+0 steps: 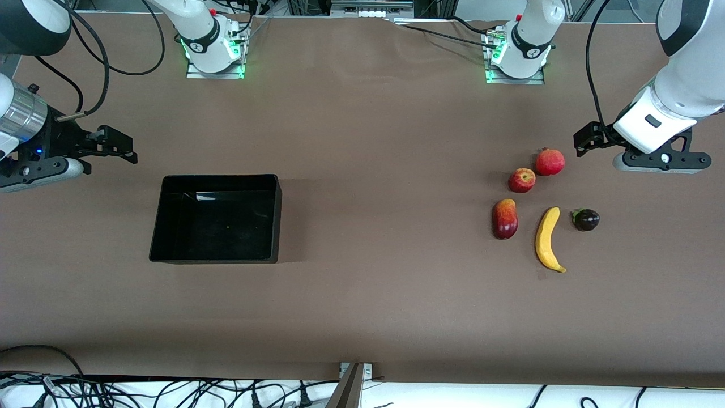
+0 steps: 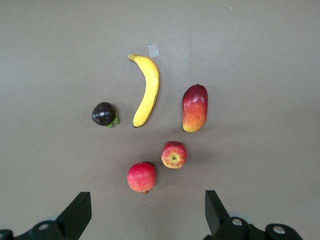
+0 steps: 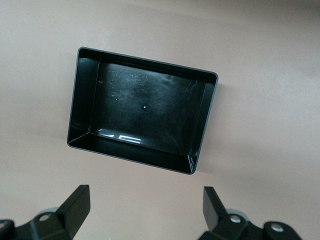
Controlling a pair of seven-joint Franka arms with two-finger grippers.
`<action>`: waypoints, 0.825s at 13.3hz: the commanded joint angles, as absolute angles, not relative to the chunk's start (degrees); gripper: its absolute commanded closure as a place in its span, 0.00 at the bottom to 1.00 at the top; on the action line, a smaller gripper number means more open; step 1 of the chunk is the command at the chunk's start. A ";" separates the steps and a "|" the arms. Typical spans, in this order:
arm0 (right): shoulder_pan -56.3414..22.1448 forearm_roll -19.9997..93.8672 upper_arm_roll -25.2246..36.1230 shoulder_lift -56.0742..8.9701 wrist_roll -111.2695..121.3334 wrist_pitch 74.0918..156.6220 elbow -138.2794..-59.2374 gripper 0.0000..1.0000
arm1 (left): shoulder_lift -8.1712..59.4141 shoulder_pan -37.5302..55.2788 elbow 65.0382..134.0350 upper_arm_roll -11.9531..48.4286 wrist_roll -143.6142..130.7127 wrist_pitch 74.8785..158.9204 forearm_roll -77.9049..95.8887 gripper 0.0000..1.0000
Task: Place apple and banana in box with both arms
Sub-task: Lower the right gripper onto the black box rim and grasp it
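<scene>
The small red apple [image 1: 521, 180] with yellow streaks lies toward the left arm's end of the table, beside the pomegranate. The yellow banana [image 1: 548, 238] lies nearer the front camera than the apple. Both also show in the left wrist view, the apple [image 2: 174, 154] and the banana [image 2: 146, 90]. The black box [image 1: 215, 219] stands empty toward the right arm's end; it also shows in the right wrist view [image 3: 82, 105]. My left gripper [image 1: 589, 140] is open and empty, up in the air beside the pomegranate; in its own view [image 2: 147, 201] the fruits lie below it. My right gripper [image 1: 120, 144] [image 3: 145, 196] is open and empty, up beside the box.
An all-red pomegranate [image 1: 550, 162], a red-yellow mango [image 1: 505, 219] and a dark purple fruit with a green stem [image 1: 585, 219] lie around the apple and banana. A small piece of tape [image 2: 153, 50] sits at the banana's tip. Cables hang along the table's front edge.
</scene>
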State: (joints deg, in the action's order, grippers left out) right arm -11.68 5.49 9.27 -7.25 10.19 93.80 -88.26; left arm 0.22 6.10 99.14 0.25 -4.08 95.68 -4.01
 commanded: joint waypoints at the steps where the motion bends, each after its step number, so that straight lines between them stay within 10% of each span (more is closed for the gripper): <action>1: -12.39 4.22 9.23 -7.03 10.38 92.37 -86.49 0.00 | 0.09 6.15 98.09 0.53 -4.75 94.48 -3.95 0.00; 11: -12.39 0.63 9.67 -8.35 8.54 98.48 -96.02 0.00 | 0.00 6.06 98.00 0.44 -4.75 94.39 -3.87 0.00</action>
State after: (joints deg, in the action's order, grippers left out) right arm -12.17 2.72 9.34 -7.95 9.87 93.65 -90.11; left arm 0.22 6.10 99.07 0.26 -4.09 95.68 -4.01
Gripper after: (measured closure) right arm 0.000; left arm 0.000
